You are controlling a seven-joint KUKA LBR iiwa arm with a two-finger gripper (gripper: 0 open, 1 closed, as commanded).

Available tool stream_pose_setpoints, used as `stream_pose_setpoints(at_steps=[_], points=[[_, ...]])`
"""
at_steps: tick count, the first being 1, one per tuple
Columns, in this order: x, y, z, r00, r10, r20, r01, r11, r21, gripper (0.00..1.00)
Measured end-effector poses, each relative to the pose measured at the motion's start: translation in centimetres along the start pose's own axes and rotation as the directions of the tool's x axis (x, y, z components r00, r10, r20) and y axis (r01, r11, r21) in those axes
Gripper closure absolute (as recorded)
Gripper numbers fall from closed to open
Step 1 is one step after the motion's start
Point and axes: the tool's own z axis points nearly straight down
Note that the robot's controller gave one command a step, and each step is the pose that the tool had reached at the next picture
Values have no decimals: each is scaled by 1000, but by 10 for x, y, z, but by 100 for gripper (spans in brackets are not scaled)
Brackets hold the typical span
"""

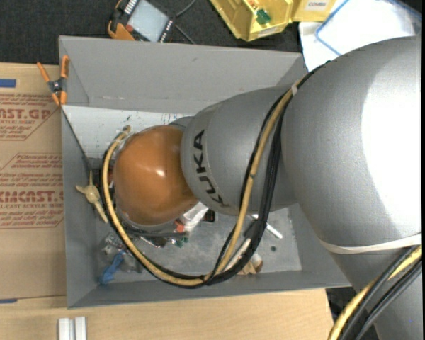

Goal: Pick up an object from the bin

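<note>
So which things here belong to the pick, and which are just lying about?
Job in hand: arm; bin; loose things in it: blue piece, cream piece, white stick.

Lying about, outside the bin: yellow box; handset; white sheet.

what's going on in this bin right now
A KUKA arm reaches from the right into the grey bin, its orange wrist cover low over the left part of the floor. Loose things lie around it: a blue piece in the near left corner, a cream piece by the left wall, a white stick to the right. What is under the cover is hidden, so whether anything is grasped can't be told.
</note>
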Motion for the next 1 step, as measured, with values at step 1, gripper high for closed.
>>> stream_pose_setpoints(at_steps=[1], points=[[-5,0,-91,1000,0,18,0,1000,8,100]])
